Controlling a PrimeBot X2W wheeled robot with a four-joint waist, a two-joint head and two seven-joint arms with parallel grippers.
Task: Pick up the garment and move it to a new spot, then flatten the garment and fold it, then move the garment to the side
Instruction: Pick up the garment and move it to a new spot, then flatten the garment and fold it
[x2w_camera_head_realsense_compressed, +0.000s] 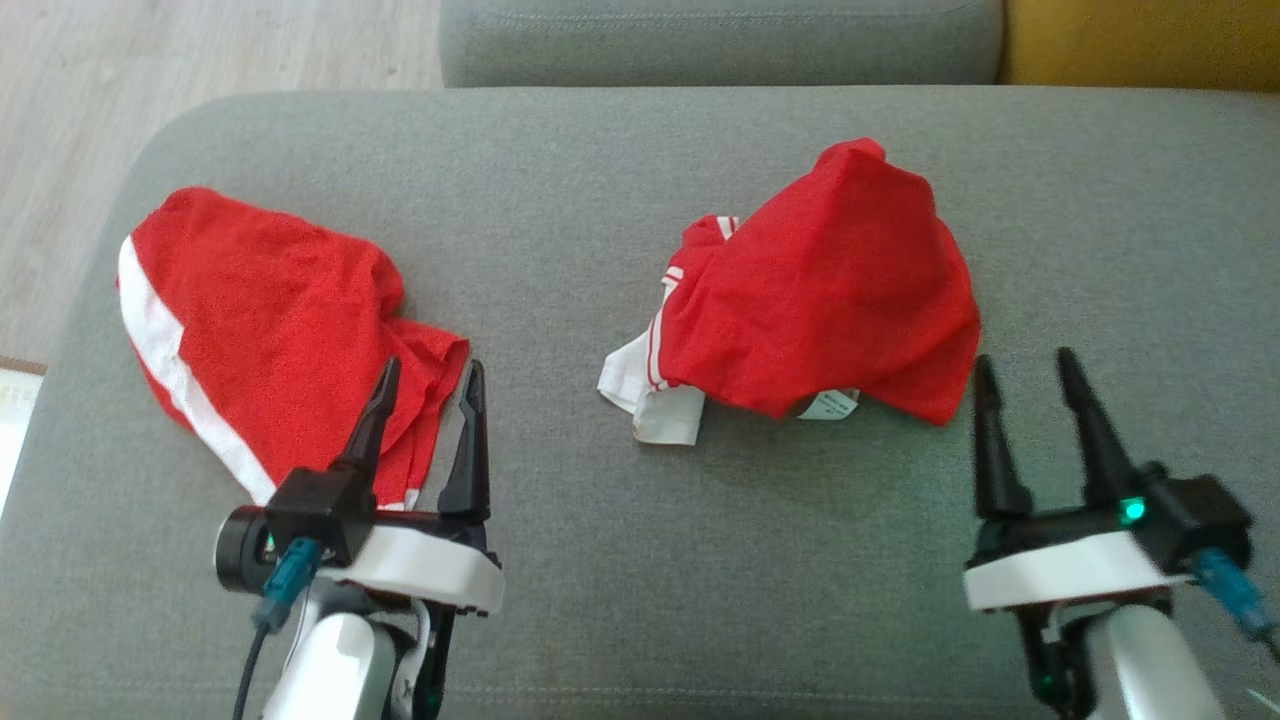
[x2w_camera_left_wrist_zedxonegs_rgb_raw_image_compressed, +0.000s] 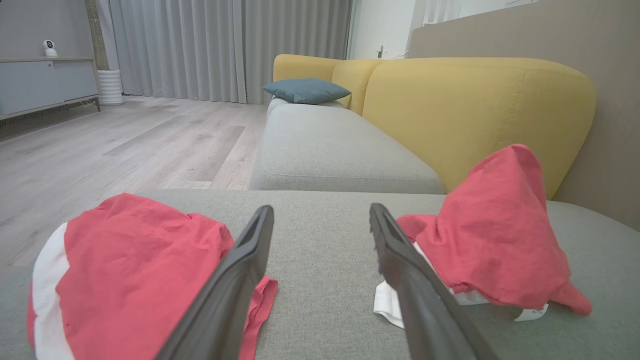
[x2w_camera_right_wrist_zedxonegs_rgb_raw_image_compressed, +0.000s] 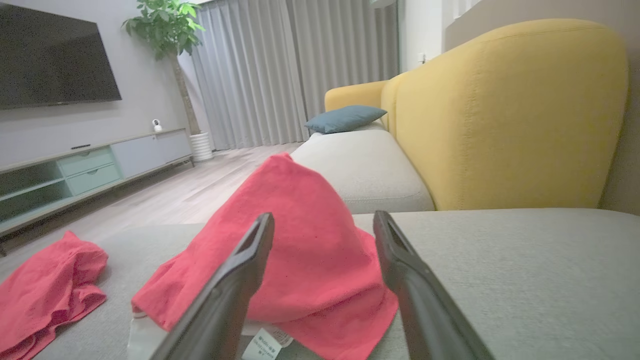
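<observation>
Two red garments lie on the grey sofa seat (x2w_camera_head_realsense_compressed: 600, 180), well apart. The left garment (x2w_camera_head_realsense_compressed: 260, 310) is spread fairly flat, with a white stripe along its outer edge. The right garment (x2w_camera_head_realsense_compressed: 830, 280) is heaped into a peak, with white trim showing at its left side and a small white label (x2w_camera_head_realsense_compressed: 828, 404) at its near edge.

The left pincer (x2w_camera_head_realsense_compressed: 431, 366) is spread wide and holds nothing. In the head view its fingers stand over the near right edge of the left garment – one finger crosses the red cloth, the other sits at its border. Whether they touch the cloth I cannot tell. In the left wrist view the left pincer (x2w_camera_left_wrist_zedxonegs_rgb_raw_image_compressed: 321, 210) frames bare grey seat, with the left garment (x2w_camera_left_wrist_zedxonegs_rgb_raw_image_compressed: 130, 265) beside one finger and the right garment (x2w_camera_left_wrist_zedxonegs_rgb_raw_image_compressed: 495, 235) beside the other.

The right pincer (x2w_camera_head_realsense_compressed: 1026, 357) is also spread and empty, just beside the near right corner of the right garment. In the right wrist view the right pincer (x2w_camera_right_wrist_zedxonegs_rgb_raw_image_compressed: 323, 217) points at that heap (x2w_camera_right_wrist_zedxonegs_rgb_raw_image_compressed: 295, 235) – the peak rises between and left of the fingers.
</observation>
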